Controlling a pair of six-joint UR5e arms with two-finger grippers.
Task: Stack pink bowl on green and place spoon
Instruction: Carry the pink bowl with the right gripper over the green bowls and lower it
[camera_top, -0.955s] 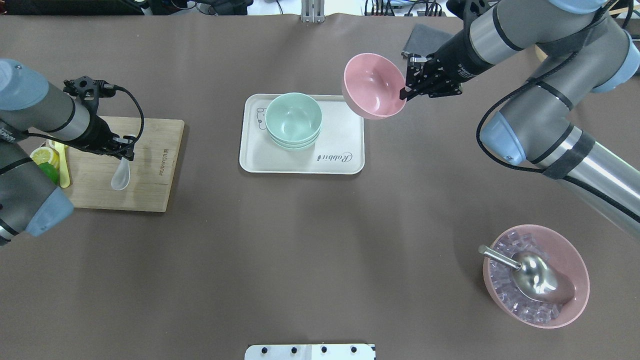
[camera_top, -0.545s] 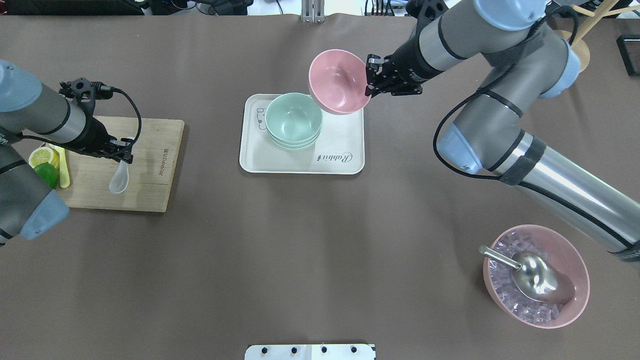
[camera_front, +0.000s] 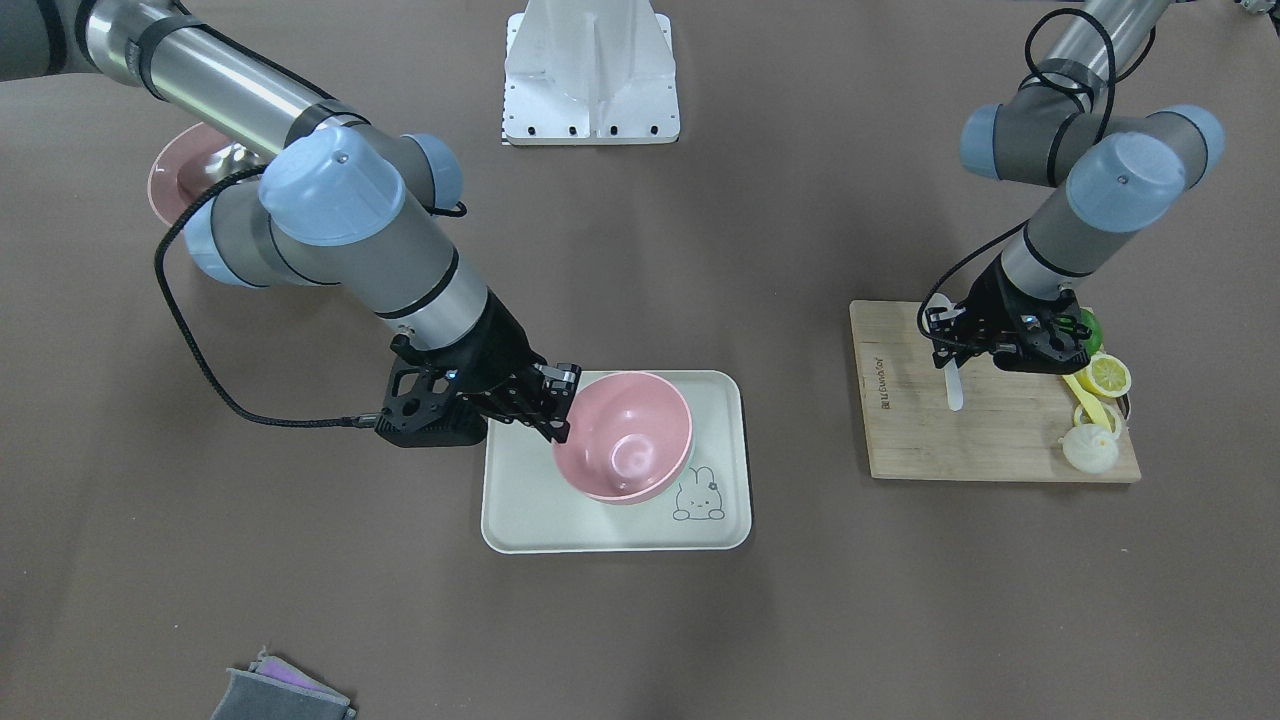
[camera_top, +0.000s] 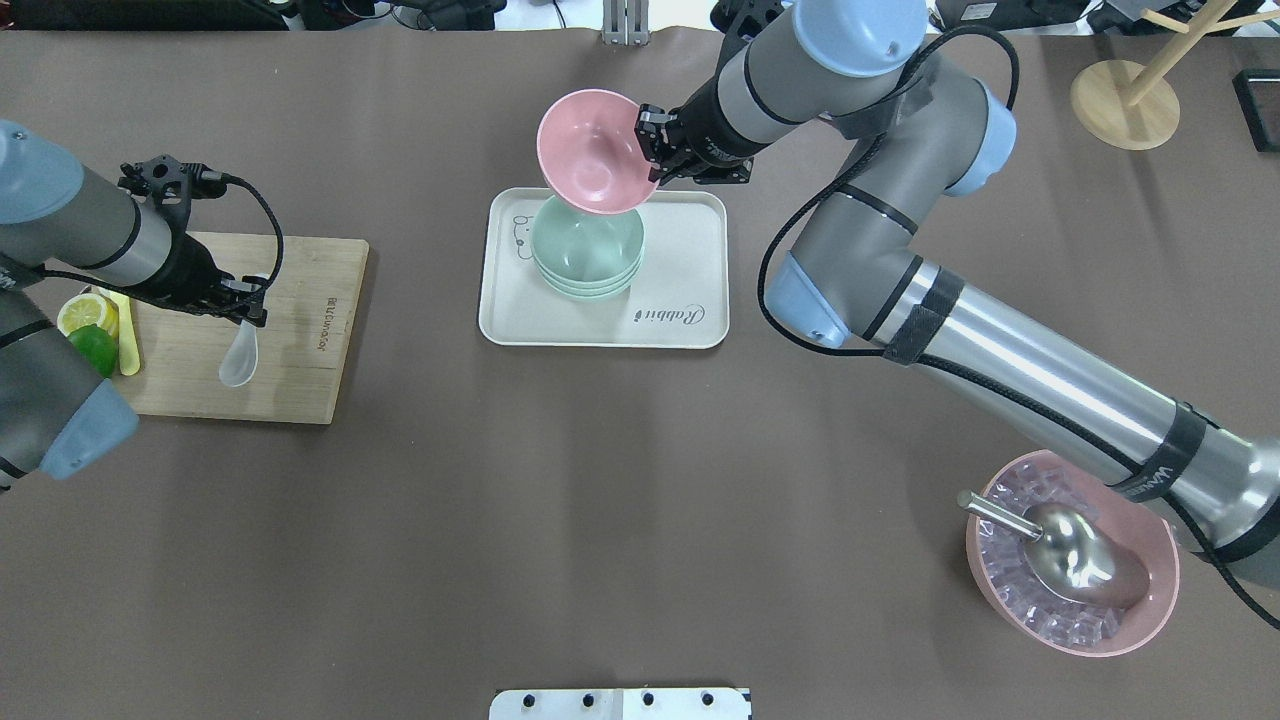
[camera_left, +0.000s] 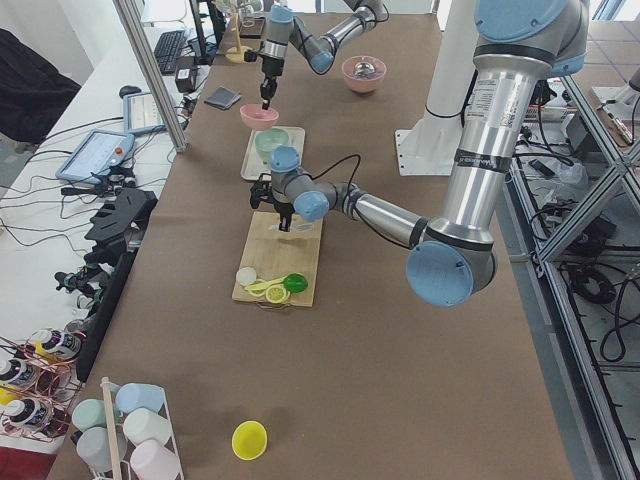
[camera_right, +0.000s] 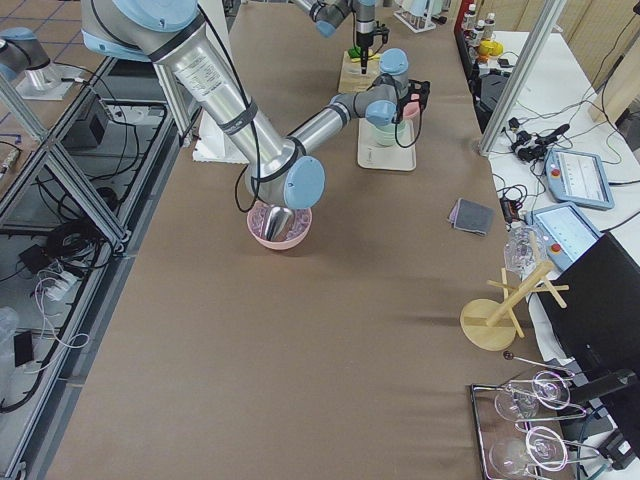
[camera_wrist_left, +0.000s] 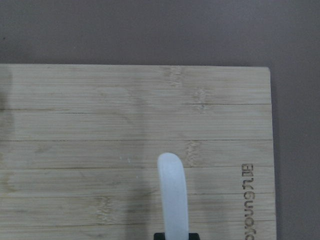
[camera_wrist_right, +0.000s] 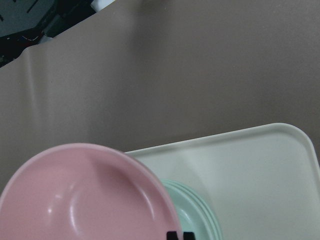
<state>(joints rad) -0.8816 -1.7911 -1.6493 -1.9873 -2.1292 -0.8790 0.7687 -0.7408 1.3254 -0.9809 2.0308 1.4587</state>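
My right gripper (camera_top: 655, 150) is shut on the rim of the pink bowl (camera_top: 588, 150) and holds it tilted just above the stack of green bowls (camera_top: 590, 262) on the white tray (camera_top: 690, 300). In the front view the pink bowl (camera_front: 625, 435) covers the green stack, with the right gripper (camera_front: 555, 400) at its rim. The right wrist view shows the pink bowl (camera_wrist_right: 85, 200) over the green bowls (camera_wrist_right: 200, 215). My left gripper (camera_top: 248, 305) is shut on the handle of a white spoon (camera_top: 240, 355) over the wooden cutting board (camera_top: 300, 380). The spoon also shows in the left wrist view (camera_wrist_left: 172, 195).
Lemon and lime pieces (camera_top: 90, 325) lie at the board's left end. A pink bowl of ice cubes (camera_top: 1150, 590) with a metal scoop (camera_top: 1070, 550) stands at the front right. A wooden rack (camera_top: 1120, 100) is at the back right. A grey cloth (camera_front: 280, 690) lies beyond the tray.
My right arm has carried the pink bowl leftward, from right of the tray to over the green bowls. The left gripper and the spoon have barely moved.
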